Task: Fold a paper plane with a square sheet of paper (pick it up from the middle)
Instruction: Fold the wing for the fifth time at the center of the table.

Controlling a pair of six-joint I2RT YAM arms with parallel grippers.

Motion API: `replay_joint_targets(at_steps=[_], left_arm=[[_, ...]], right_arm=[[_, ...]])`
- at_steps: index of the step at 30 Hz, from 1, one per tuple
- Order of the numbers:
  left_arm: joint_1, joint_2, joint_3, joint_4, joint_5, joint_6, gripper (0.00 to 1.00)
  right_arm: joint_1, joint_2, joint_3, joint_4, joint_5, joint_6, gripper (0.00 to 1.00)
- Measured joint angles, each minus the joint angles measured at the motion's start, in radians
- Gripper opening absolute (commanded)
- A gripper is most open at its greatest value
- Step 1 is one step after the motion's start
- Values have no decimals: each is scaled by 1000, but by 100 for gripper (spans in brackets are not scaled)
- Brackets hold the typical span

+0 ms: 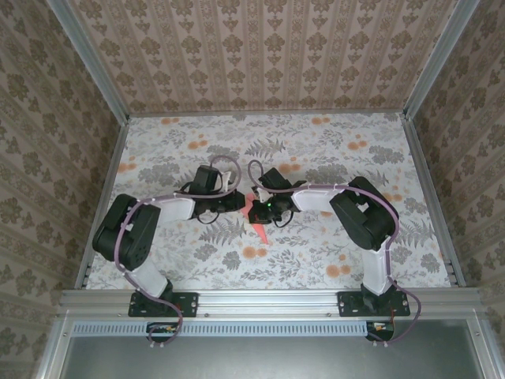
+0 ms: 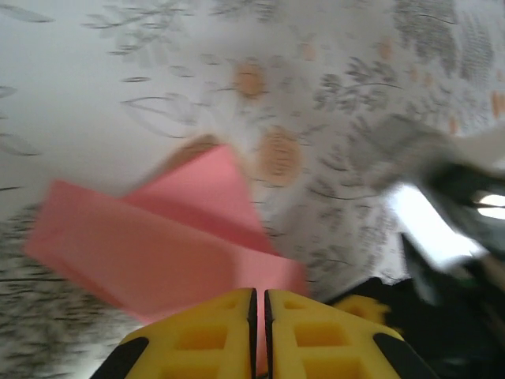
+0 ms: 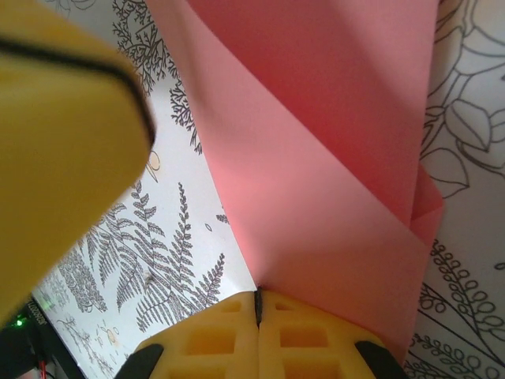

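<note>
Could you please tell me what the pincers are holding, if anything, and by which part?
The folded pink paper: the right pincer is shut on its near edge; the left pincer seems still part open at an edge, though blurred.

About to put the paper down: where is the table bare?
Bare: the far strip of table along the back wall, and the near patch between the two arm bases. Crowded: the centre, where left hand and right hand meet on the pink paper.
</note>
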Motion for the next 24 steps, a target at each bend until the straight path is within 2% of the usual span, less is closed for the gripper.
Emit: replay_joint_targets(at_steps=[4, 10, 18, 24], left_arm=[[-47, -9, -1, 8, -12, -15, 7], [-51, 36, -2, 16, -43, -26, 3], [-51, 76, -16, 24, -76, -26, 3], [-35, 86, -16, 31, -57, -24, 3]], right_arm=[[-2, 0, -6, 10, -8, 3, 2], [-3, 0, -9, 15, -10, 3, 2], [-4, 0, -14, 23, -13, 3, 2], [-4, -6, -29, 39, -13, 0, 2]])
